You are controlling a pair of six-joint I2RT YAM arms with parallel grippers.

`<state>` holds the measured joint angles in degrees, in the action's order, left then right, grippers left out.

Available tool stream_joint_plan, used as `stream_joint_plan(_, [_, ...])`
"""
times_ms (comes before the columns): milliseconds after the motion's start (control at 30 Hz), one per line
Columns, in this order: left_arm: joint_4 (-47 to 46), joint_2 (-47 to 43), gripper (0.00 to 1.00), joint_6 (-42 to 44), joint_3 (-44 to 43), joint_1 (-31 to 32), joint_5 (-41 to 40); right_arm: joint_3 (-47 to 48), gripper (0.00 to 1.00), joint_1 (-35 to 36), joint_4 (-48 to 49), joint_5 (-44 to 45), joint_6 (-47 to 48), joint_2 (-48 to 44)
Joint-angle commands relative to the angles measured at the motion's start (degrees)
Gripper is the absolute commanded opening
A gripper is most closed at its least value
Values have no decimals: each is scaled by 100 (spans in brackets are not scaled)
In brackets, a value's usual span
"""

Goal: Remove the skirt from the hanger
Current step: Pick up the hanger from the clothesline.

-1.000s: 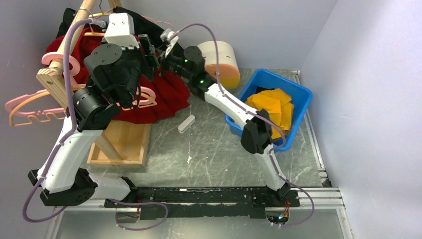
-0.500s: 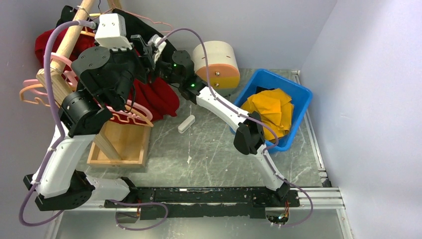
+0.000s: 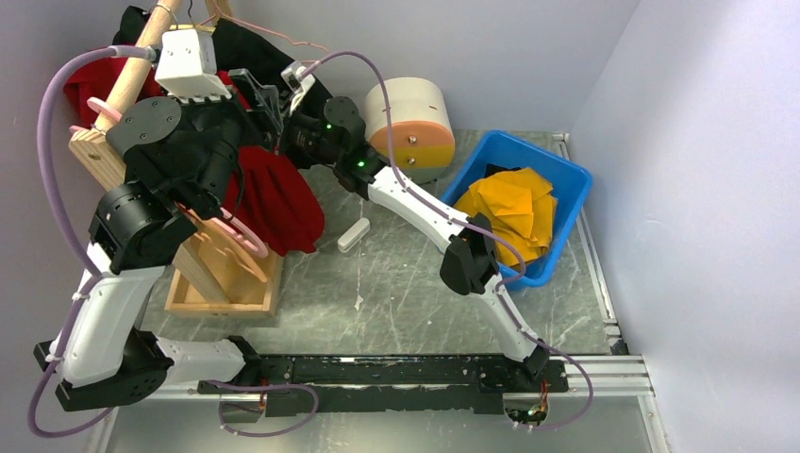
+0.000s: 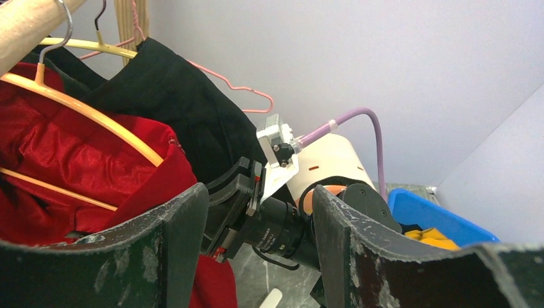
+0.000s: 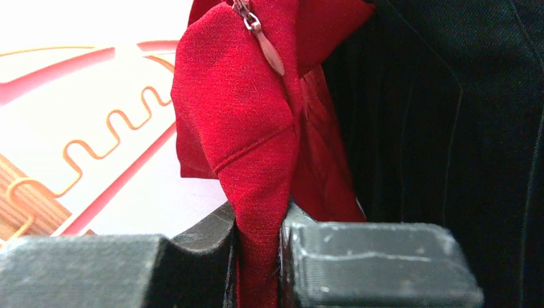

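Note:
The red skirt (image 3: 275, 193) hangs off the rack at the back left, under both wrists. In the left wrist view its shiny red cloth (image 4: 77, 160) lies over an orange hanger (image 4: 90, 114). My right gripper (image 5: 260, 237) is shut on a fold of the skirt (image 5: 256, 128), just below the zip pull (image 5: 266, 48). From above, the right gripper (image 3: 275, 121) sits at the skirt's top edge. My left gripper (image 4: 256, 244) is open and holds nothing; between its fingers I see the right arm's wrist. A pink hanger (image 3: 231, 231) dangles below the left arm.
A wooden rack (image 3: 108, 132) stands on a wooden base (image 3: 226, 278). A black garment (image 3: 259, 42) hangs behind the skirt. A cream and orange cylinder (image 3: 410, 113), a blue bin (image 3: 566, 179) with yellow cloth (image 3: 514, 208), and a small white piece (image 3: 354, 234) lie to the right.
My right gripper has closed on the skirt's fold. The left arm has moved slightly left, the hangers have shifted, and the skirt has drawn in to the left.

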<state>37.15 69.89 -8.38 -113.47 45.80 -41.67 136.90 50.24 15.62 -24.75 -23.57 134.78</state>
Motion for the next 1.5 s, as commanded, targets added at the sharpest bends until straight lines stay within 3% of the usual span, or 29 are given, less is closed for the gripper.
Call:
stream_joint_plan(0, [-267,-134,65,-14,105,-10,112,180,0,25,1218,11,-660,-427])
stream_joint_plan(167, [-280,-175,64,-90,141,-9,191,339,0,13,1396,69,-772,-520])
stream_joint_plan(533, [-352,-335,65,-122,154,-10,389,-690,0,-54,2134,150,-823,-1296])
stream_joint_plan(700, [-397,-360,65,-210,165,-8,529,-1895,0,-336,2811,53,-1236,-1840])
stream_joint_plan(967, [-274,-204,66,-388,121,-5,731,-3991,0,-668,2993,-231,-1095,-3216])
stream_joint_plan(1267, [-289,-4,67,-507,252,-7,1016,-6109,0,-1266,2380,-455,-813,-4931])
stream_joint_plan(1467, [-345,209,67,-606,213,-9,1435,-6755,0,-1727,865,-270,7,-6236])
